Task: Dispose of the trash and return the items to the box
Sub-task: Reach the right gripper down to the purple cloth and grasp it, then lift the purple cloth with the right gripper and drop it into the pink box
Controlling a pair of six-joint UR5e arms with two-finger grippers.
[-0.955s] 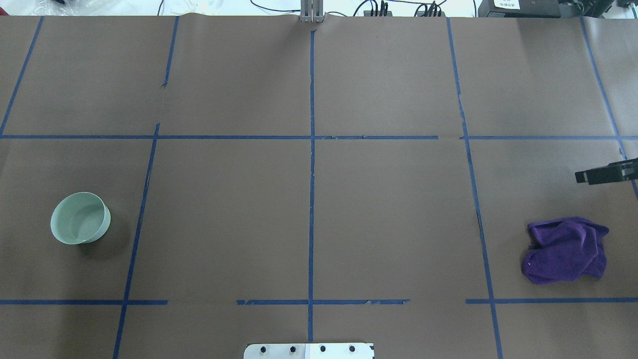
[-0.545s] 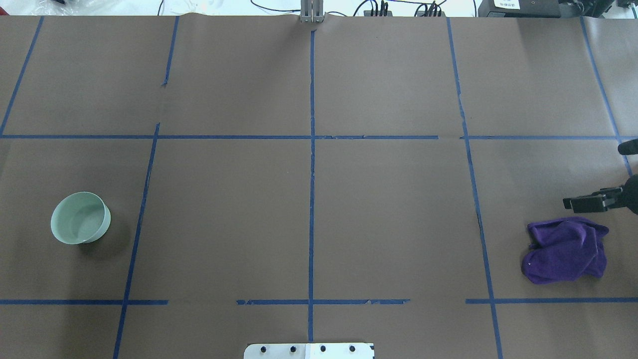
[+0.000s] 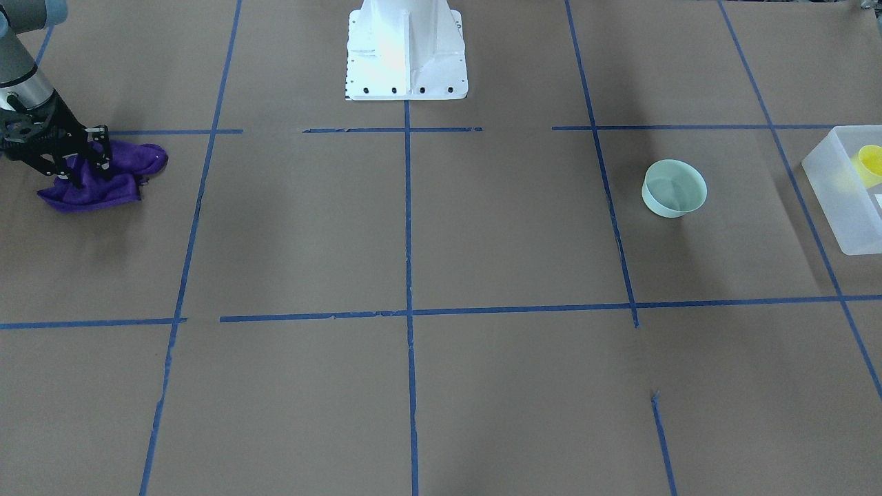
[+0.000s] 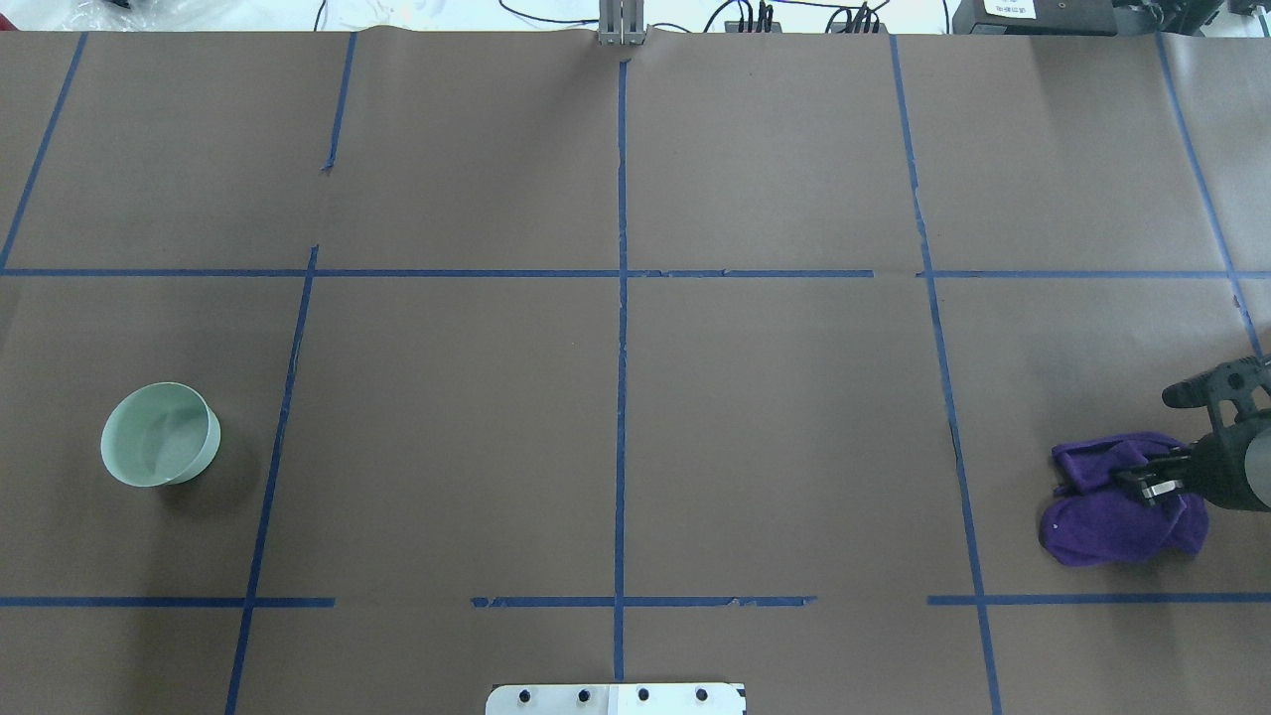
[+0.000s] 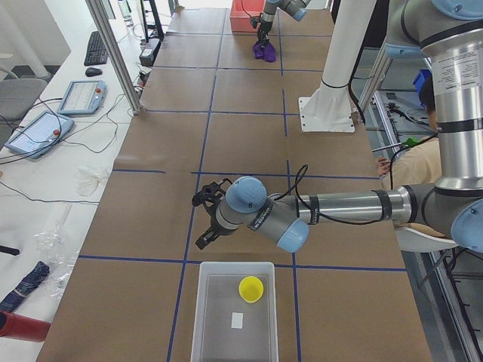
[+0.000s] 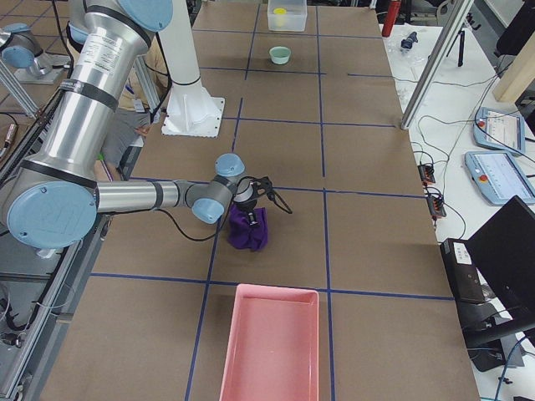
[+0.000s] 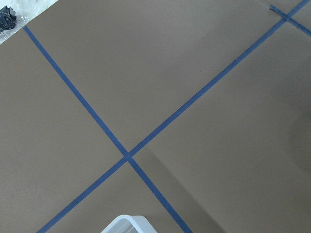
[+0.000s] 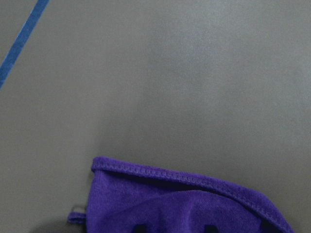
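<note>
The small yellow cup [image 3: 869, 164] stands inside the frosted white box [image 3: 837, 207] at the table's end on my left; both also show in the exterior left view, the cup [image 5: 251, 289] in the box [image 5: 215, 317]. My right gripper [image 3: 81, 169] is open and lowered over a crumpled purple cloth [image 3: 89, 194], its fingers straddling the cloth's top; it also shows in the overhead view [image 4: 1144, 481] on the cloth [image 4: 1102, 521]. My left gripper [image 5: 207, 220] hangs above the table just short of the box; it is open.
A pale green bowl [image 4: 159, 435] stands on the left part of the table, also in the front view [image 3: 674, 187]. A pink tray [image 6: 272, 342] lies beyond the cloth at the right end. Blue tape lines cross the brown paper.
My right gripper has swung from the table's right edge toward the robot and come down onto the purple cloth. The bowl and cloth have not moved.
</note>
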